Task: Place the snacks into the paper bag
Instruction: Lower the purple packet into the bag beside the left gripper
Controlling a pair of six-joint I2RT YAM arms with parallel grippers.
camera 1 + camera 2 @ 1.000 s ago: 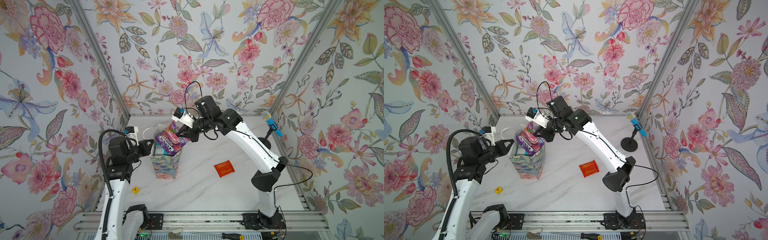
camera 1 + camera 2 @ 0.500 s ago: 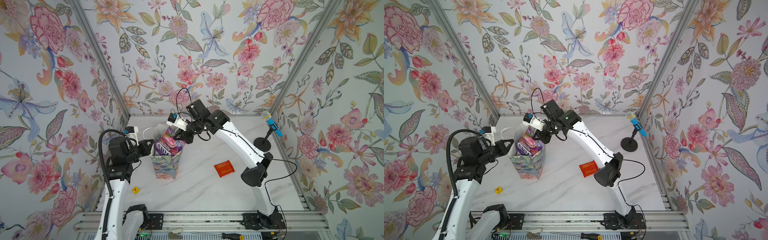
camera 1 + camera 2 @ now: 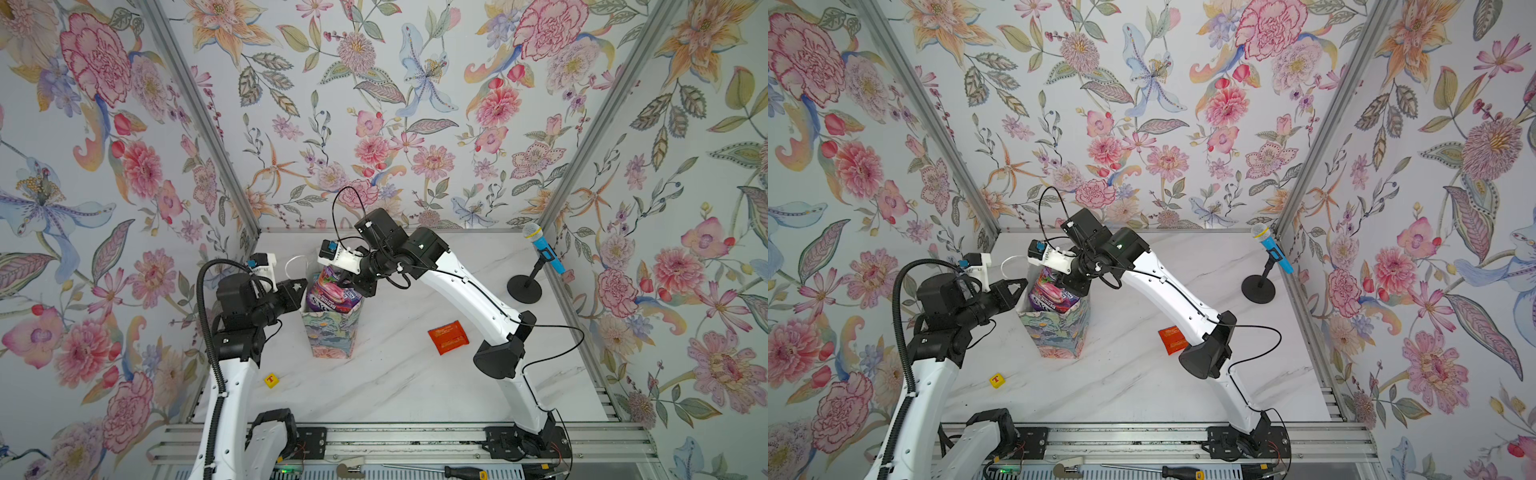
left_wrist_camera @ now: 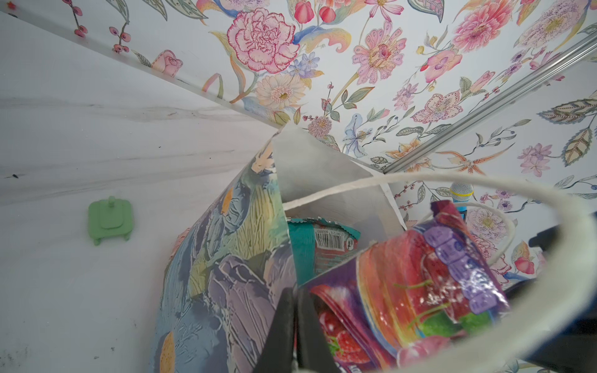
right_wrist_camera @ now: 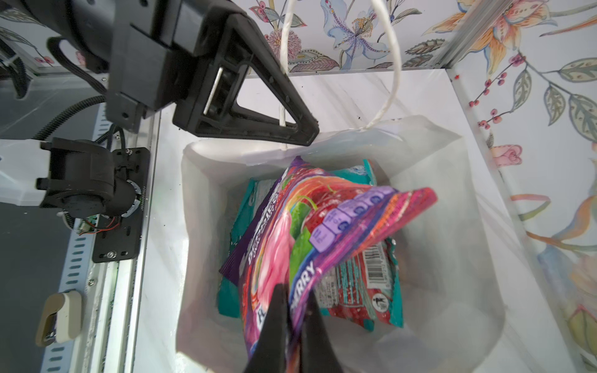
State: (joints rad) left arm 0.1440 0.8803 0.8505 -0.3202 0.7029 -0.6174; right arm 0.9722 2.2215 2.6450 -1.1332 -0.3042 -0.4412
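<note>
White marble-patterned tabletop [image 3: 395,386] was seen nearly bare, and left of its middle the upright flower-printed paper bag [image 3: 330,332] was being steadied: the left gripper [image 4: 294,292] was clamped on the bag's rim, jaws pressed together over the paper. And here was the change! Compared with a second before, the glossy purple berry-printed snack packet [image 5: 323,226] had been carried lower and further over the bag by the right gripper [image 5: 294,292], whose fingers were pinched tight on the packet's corner. The packet's far end was now sunk inside the white-lined mouth, while the rest was left poking above the rim. A release was judged to be all that this one needed.

Only in the wrist views could a teal-and-red packet [image 5: 365,287] with a barcode be made out, already lying in the bag; in both top views it was hidden by the purple one. Only in the top views was the small red-orange sachet [image 3: 448,336] shown, flat on the table and well apart from the bag, judged the last snack to be collected. Smallest of all, a tiny yellow cube [image 3: 271,380] was noted near the left arm, and it was no snack.
</note>
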